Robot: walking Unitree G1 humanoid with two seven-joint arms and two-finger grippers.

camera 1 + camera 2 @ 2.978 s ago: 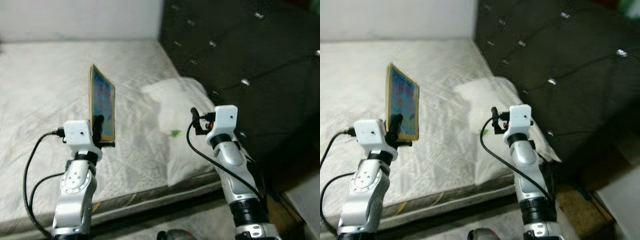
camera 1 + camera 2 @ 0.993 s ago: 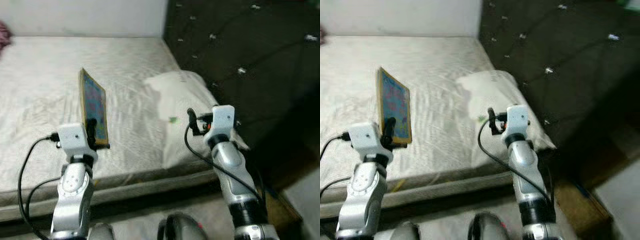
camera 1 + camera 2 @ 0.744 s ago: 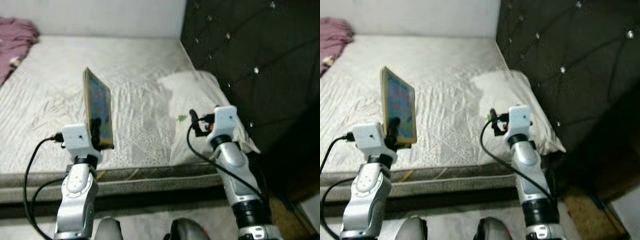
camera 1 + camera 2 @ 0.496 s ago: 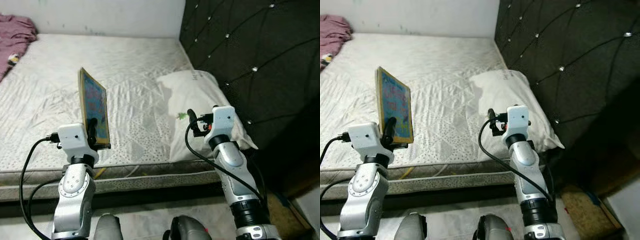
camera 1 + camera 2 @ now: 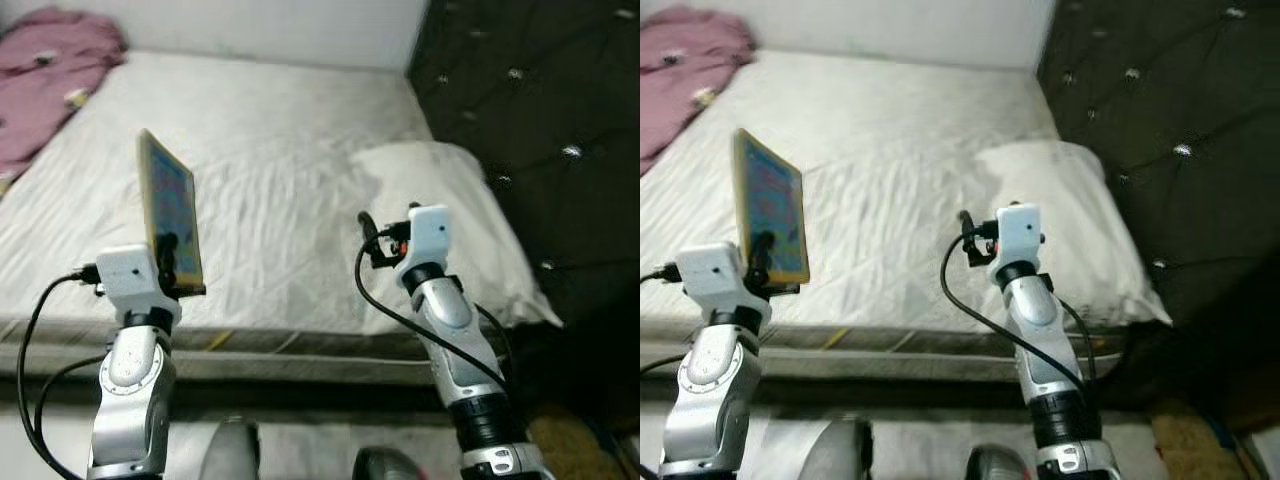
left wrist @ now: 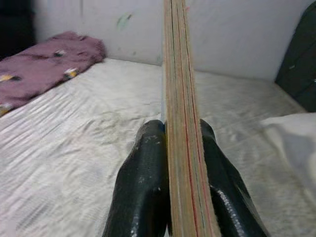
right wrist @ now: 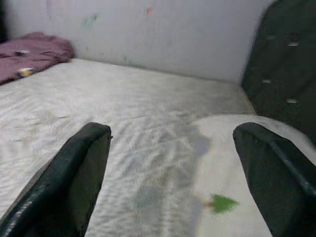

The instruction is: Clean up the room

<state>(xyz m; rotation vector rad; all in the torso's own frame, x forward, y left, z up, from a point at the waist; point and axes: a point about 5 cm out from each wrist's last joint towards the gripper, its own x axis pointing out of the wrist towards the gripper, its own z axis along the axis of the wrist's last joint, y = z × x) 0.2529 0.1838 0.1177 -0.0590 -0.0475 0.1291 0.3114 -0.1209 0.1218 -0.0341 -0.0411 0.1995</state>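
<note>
My left gripper (image 5: pixel 172 262) is shut on the lower edge of a thin picture book (image 5: pixel 168 218) with a yellow border and a blue cover, holding it upright over the near edge of the bed. In the left wrist view the book (image 6: pixel 177 98) stands edge-on between the two black fingers (image 6: pixel 145 190). My right gripper (image 5: pixel 371 240) is raised above the bed's near edge, in front of the pillow (image 5: pixel 462 225). Its fingers (image 7: pixel 74 180) are spread wide, open, with nothing between them.
A white mattress (image 5: pixel 280 130) fills the middle of the head views. A maroon blanket (image 5: pixel 50 70) is heaped at its far left. A dark tufted headboard (image 5: pixel 540 100) stands on the right. A small green tree is printed on the pillow.
The whole picture has shifted, so the camera moved: the maroon blanket now shows more at the left. The book stays gripped upright and the right gripper stays open.
</note>
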